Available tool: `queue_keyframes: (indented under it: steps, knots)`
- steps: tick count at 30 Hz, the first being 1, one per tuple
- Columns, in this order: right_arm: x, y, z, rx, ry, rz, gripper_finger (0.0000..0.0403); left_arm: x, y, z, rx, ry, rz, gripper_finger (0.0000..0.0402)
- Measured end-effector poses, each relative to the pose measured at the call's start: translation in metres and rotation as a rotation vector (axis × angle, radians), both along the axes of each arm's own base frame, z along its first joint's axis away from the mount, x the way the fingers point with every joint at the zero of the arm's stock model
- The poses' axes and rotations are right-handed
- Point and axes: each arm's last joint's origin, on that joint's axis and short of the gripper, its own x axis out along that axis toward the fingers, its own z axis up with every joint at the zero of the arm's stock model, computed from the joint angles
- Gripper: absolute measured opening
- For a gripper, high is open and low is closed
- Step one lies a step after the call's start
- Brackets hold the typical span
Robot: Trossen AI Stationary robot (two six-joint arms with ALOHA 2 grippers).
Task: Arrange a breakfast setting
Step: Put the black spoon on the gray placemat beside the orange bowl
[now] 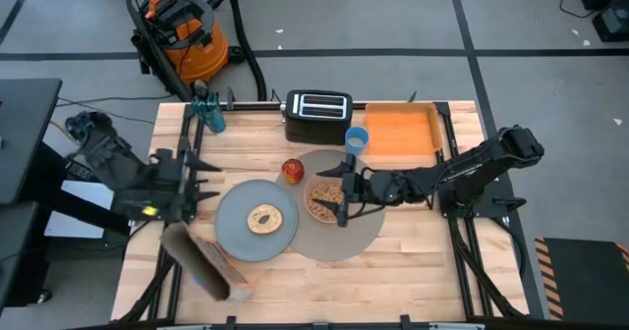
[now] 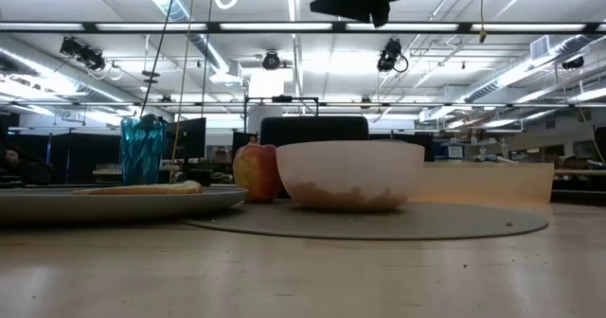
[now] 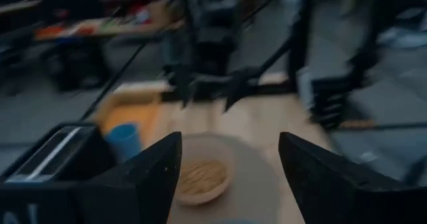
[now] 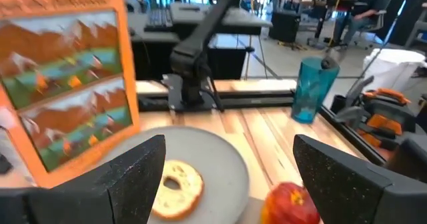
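Overhead, you see a wooden table [image 1: 413, 261] w/ the setting partly laid. Mat [image 1: 369, 237] sits center-right; bowl [image 1: 322, 200] w/ cereal rests on its left part. Plate [image 1: 236, 234] lies just left of the mat, overlapping its edge, w/ a bagel [image 1: 263, 218] on it. Apple [image 1: 293, 170] sits between plate and bowl, toward the toaster [image 1: 317, 115]. Blue cup [image 1: 356, 139] stands at the mat's far edge, beside the orange tray [image 1: 401, 134]. Spoon isn't visible in any view.

Right gripper [image 1: 343, 192] hovers over the bowl's right side, fingers [image 4: 133, 167] spread wide, nothing between them. Left gripper [image 1: 197, 184] sits at the table's left edge, near the plate, fingers [image 3: 157, 167] apart and empty; a cereal box [image 1: 208, 263] stands on the table's front-left part beside it.

Judgement: cereal looks poured, so next is prob. tidying positions or finding the spoon. For the right arm, lift clear before moving sideways, so you don't clip the bowl rim or nudge the apple. Keep the left arm's path away from the plate edge; the bagel could slide. Watch the box, it could tip.
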Motion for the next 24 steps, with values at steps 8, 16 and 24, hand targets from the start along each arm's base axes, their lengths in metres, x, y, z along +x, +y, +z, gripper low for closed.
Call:
queue_keyframes:
  steps: [8, 16, 24]
  knots:
    - [0.000, -0.004, -0.004, -0.103, 0.061, 0.004, 0.0336, 0.059, 0.009, 0.014, 0.048, 0.185, 0.270, 0.0243]
    - [-0.005, 0.010, -0.013, -0.168, 0.155, 0.066, 0.0336, 0.104, 0.072, 0.020, -0.034, 0.325, 0.703, 0.0242]
    - [-0.015, 0.028, -0.025, -0.156, 0.277, 0.115, 0.0336, 0.093, 0.150, 0.021, -0.133, 0.395, 1.105, 0.0242]
